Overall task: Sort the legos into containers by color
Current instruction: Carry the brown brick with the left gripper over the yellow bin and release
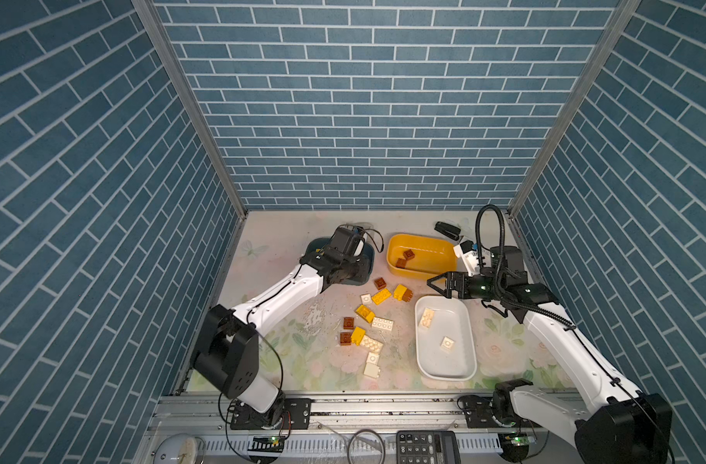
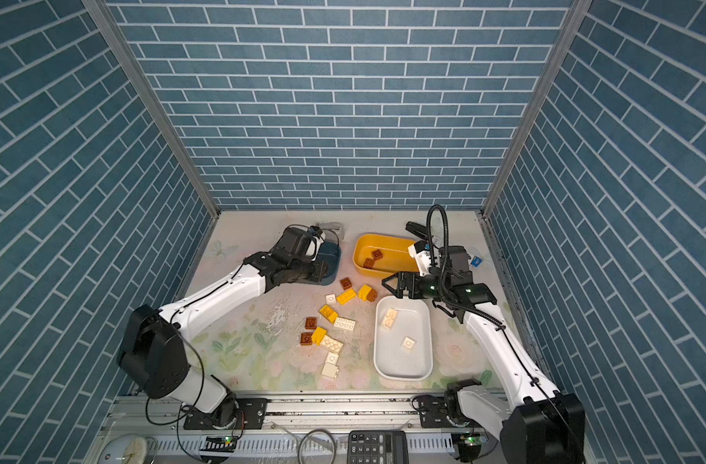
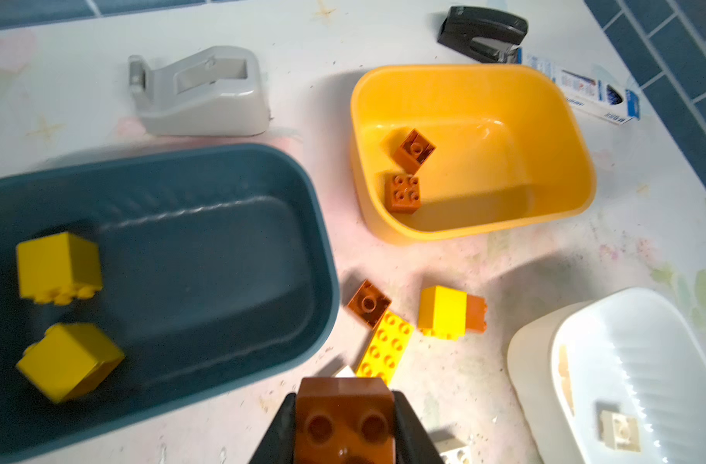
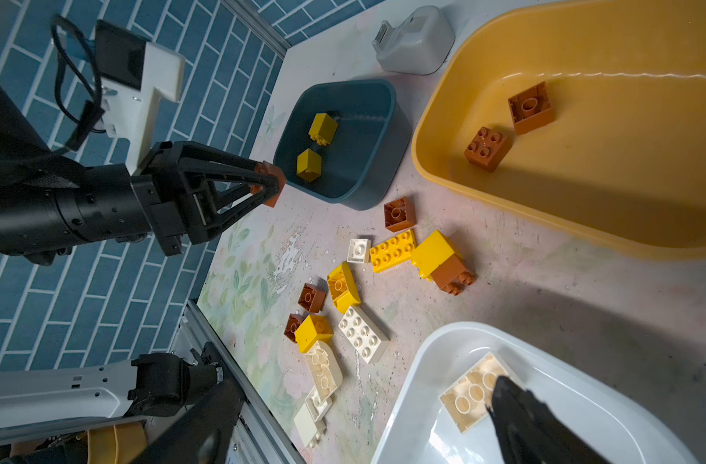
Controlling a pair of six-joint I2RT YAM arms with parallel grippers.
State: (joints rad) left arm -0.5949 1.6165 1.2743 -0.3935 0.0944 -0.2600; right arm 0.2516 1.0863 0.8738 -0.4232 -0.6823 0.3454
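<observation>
My left gripper [image 3: 345,405] is shut on a reddish-brown lego [image 3: 345,426] and hangs by the near edge of the dark blue tub [image 3: 222,241]; the right wrist view shows the same grip [image 4: 269,182]. That tub holds two yellow legos [image 3: 60,267]. The yellow tub [image 1: 423,249] holds two brown legos [image 1: 408,254]. My right gripper [image 1: 434,286] stands open and empty over the far end of the white tub [image 1: 451,361], which holds two cream legos [image 1: 426,318]. Several loose yellow, brown and cream legos [image 1: 377,323] lie between the tubs.
A black stapler [image 1: 447,230] and a small printed box [image 3: 596,94] sit at the back right. Behind the blue tub stands a grey tape dispenser [image 3: 202,94]. Brick-patterned walls close three sides. A calculator [image 1: 427,448] lies past the front rail.
</observation>
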